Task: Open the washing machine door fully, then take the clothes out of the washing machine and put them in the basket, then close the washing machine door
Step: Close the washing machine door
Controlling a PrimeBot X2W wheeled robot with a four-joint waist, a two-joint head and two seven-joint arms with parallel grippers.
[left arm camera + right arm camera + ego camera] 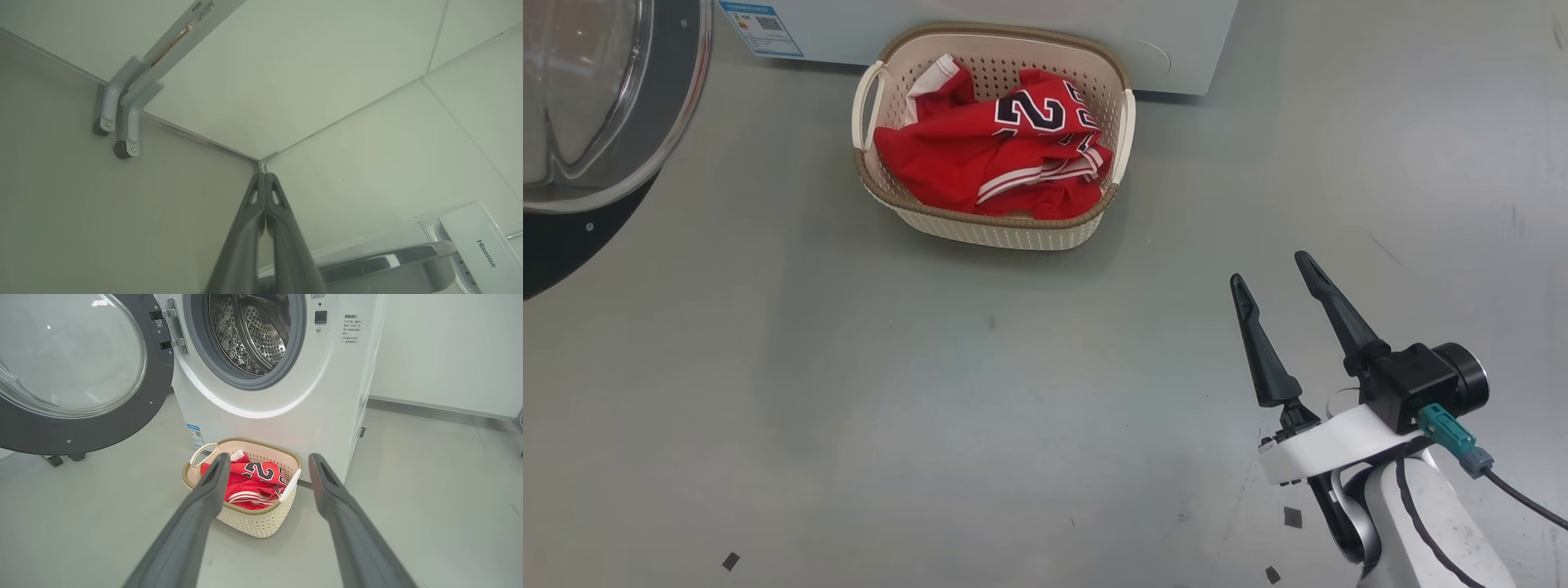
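Grey floor point(931, 367); basket point(996, 233), washing machine point(1192, 41) on it

We see the clothes point(964, 155), a red numbered jersey, crumpled inside the cream basket point(996, 233) at upper centre of the head view, just before the white washing machine point(286, 408). Upper left in the right wrist view, the washing machine door point(81, 433) stands swung wide, the steel drum exposed.
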